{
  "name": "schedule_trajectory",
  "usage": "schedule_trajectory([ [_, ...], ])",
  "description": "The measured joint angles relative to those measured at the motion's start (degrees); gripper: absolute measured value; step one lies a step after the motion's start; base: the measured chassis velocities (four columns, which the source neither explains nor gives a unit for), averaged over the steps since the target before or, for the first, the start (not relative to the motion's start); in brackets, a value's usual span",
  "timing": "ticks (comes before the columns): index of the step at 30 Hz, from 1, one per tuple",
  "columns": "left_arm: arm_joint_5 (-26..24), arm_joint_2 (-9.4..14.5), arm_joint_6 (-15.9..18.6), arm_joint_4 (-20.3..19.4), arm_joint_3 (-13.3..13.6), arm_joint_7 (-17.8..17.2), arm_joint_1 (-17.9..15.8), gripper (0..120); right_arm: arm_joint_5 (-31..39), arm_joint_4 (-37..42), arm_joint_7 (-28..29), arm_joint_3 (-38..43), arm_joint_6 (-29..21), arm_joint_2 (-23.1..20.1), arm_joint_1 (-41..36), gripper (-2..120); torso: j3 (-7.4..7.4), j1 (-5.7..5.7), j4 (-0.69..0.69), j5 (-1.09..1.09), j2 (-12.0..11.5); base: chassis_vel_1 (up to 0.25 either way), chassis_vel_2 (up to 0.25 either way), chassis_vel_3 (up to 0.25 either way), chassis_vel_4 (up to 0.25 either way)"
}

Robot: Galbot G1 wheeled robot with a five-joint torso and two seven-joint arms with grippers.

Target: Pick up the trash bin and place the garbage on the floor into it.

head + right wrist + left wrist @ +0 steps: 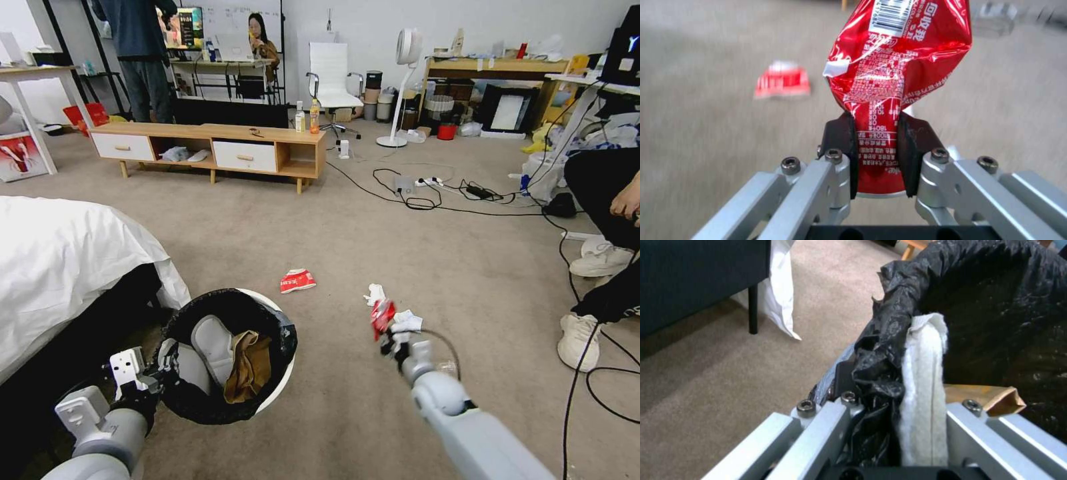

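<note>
Head view: the bin (230,353), white with a black bag over its rim, sits tilted at near left beside the bed (60,260). The left claw (160,370) grips its near-left rim. Inside lie a brown paper bag (248,367) and white padding; the bin's base is hidden. The right claw (383,327) hangs over the floor (400,247) right of the bin, holding a crushed red can (382,313) that hides the fingertips. Two tissue wads (375,293) lie just beyond and beside the can. A red-white wrapper (297,281) lies on the carpet farther off, between bin and can.

Left wrist view: the left claw (889,400) is clamped narrow on the bag-covered rim (889,340), with a white pad (925,380) pressed between the fingers. The fingertips are buried in crumpled plastic. A corner of the paper bag (996,396) shows; the rest is cut off by the finger frame.

Right wrist view: the right claw (876,156) is closed on the can's (898,66) lower end, black pads (842,140) on both sides. The can's top runs off the picture. The wrapper (782,81) is blurred on the floor beyond.
</note>
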Motion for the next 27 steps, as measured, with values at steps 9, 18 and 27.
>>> schedule_trajectory([
  [9,-0.36,0.98,0.23,0.20,0.01,0.03,0.18,6,0.14,17.35,-5.09,2.58,5.62,-5.44,1.39,17,0.00,0.00,0.01,-0.01,0.00,0.000,0.000,0.000,0.000],
  [18,-0.41,0.91,0.82,1.50,0.89,-0.43,-0.54,6,3.00,23.67,-25.99,-0.26,21.08,-9.60,3.58,17,0.00,0.00,-0.02,-0.01,0.00,0.000,0.000,0.000,0.000],
  [27,-0.19,1.29,1.16,2.25,1.76,-0.60,-1.02,6,4.03,27.14,-32.33,-7.34,22.90,-10.10,5.50,17,0.00,0.00,-0.01,-0.02,0.00,0.000,0.000,0.000,0.000],
])
